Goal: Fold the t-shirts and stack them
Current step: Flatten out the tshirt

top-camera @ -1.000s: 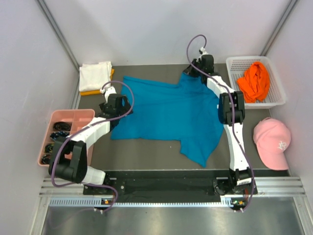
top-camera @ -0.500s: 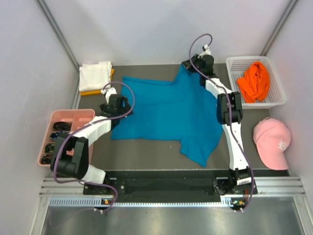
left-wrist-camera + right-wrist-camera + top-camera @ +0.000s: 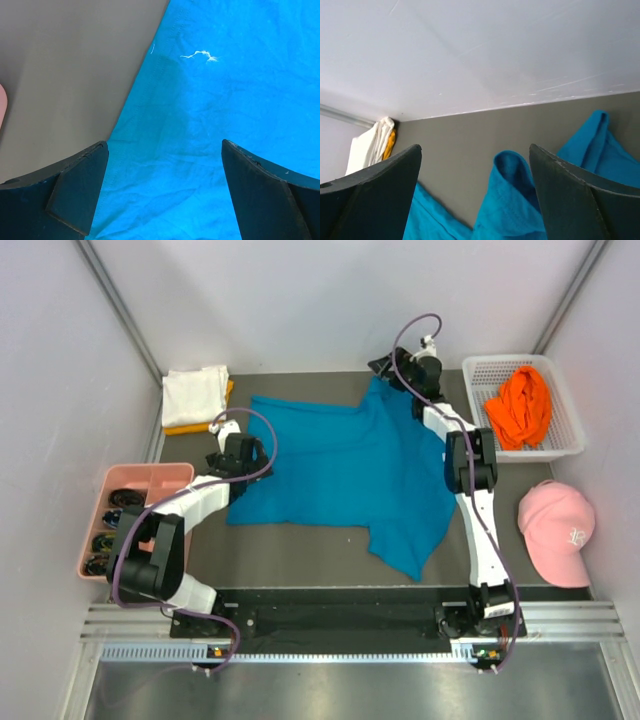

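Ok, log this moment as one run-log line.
left gripper: open, over left edge of teal shirt | right gripper: open, nothing held, above its bunched far edge | orange shirt: in basket

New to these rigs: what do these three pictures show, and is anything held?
Two white-and-black robot arms are bolted at the near edge of a grey table. The wide picture looks down from above and behind them; the other two come from a camera on each wrist, claw fingers at the bottom corners. A teal-blue cloth t-shirt lies spread out. Back left, a folded white t-shirt sits on a yellow-orange one. Right, a bright orange t-shirt is bunched in a white plastic basket, a pink baseball cap nearer. Left, a pink tray holds dark items. The left claw is open over the teal shirt's left edge, the right claw open by its far corner. Nothing is held.
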Tool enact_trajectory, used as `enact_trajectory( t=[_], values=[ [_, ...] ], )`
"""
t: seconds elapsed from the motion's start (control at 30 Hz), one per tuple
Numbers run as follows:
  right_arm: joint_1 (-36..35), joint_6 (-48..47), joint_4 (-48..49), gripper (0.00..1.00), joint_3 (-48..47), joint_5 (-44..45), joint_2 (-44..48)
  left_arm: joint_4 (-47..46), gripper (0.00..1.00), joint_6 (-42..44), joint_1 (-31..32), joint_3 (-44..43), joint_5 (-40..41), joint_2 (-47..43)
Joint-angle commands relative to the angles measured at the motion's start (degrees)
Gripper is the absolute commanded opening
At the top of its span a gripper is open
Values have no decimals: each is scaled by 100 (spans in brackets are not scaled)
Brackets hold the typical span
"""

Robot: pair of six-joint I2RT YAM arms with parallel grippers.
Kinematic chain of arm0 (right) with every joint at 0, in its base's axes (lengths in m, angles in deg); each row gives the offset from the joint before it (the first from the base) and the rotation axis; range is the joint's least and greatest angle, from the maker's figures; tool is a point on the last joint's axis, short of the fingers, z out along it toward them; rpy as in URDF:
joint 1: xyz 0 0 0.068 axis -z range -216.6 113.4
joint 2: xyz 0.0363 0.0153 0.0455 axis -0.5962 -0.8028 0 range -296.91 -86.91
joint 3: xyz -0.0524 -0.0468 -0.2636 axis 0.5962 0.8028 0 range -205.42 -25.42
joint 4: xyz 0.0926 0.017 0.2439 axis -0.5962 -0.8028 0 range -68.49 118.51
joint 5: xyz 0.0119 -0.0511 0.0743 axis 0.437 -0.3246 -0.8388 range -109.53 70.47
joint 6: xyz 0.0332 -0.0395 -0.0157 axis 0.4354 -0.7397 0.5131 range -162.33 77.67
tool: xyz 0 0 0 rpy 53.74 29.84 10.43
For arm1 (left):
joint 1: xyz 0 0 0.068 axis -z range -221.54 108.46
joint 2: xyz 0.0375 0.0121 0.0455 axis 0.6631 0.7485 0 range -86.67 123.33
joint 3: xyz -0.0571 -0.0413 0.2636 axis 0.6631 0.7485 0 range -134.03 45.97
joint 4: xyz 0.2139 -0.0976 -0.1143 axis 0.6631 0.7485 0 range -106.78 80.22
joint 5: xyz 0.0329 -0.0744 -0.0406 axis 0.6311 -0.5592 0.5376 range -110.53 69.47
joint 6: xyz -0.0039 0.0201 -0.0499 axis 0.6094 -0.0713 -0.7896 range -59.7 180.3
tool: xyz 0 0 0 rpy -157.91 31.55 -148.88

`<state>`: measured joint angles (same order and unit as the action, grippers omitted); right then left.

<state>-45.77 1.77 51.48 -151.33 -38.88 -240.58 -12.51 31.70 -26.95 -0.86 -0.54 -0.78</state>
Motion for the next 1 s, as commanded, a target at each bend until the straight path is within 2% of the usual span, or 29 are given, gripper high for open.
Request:
enact_trajectory(
  t=[0.0, 0.27, 0.47, 0.67, 0.97],
  values=[
    [240, -24, 578, 88, 294, -51, 600, -243, 99, -5, -44, -204, -4, -11],
    [740, -331, -537, 89, 865, 107, 1259, -260, 99, -5, -44, -186, -74, -81],
    [803, -814, -1240, 91, 1323, 248, 1567, -252, 99, -14, -44, -169, -135, -160],
    [803, -1271, -2679, 91, 999, 599, 1603, -269, 99, -32, -44, -90, -179, -283],
    [803, -1720, -3622, 81, 1156, 1267, 1858, -251, 99, -49, -44, -19, -215, -441]
  ],
)
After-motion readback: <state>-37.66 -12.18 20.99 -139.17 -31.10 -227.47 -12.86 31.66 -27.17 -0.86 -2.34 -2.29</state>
